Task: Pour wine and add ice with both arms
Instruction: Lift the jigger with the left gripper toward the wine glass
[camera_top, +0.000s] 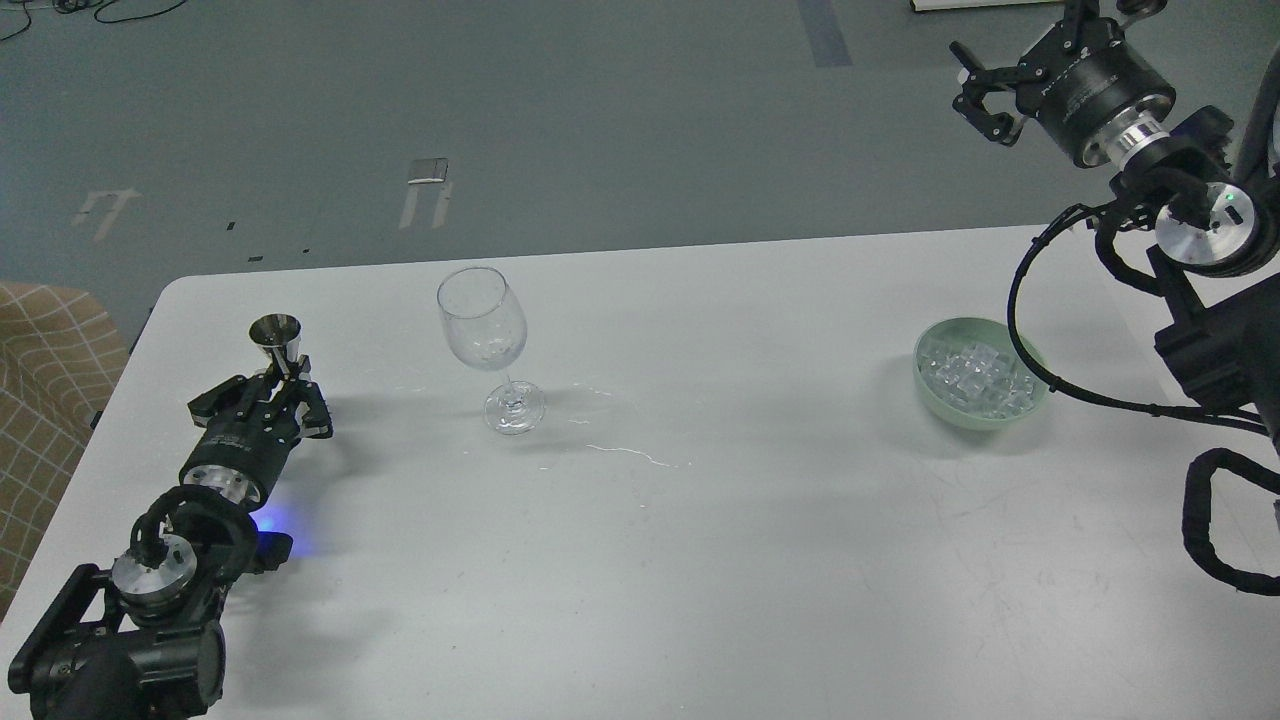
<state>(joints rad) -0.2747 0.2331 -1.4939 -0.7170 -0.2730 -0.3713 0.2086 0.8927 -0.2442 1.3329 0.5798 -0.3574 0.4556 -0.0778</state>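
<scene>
On table (700, 560): one wine glass (482, 325), one bowl (975, 415), many ice cubes (975, 378).

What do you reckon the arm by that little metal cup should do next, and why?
Probably lift the small steel double-cone measuring cup and carry it towards the clear stemmed wine glass. The left gripper appears closed around the cup's lower half, the cup stands upright on the white table, and the glass looks empty apart from droplets.
</scene>
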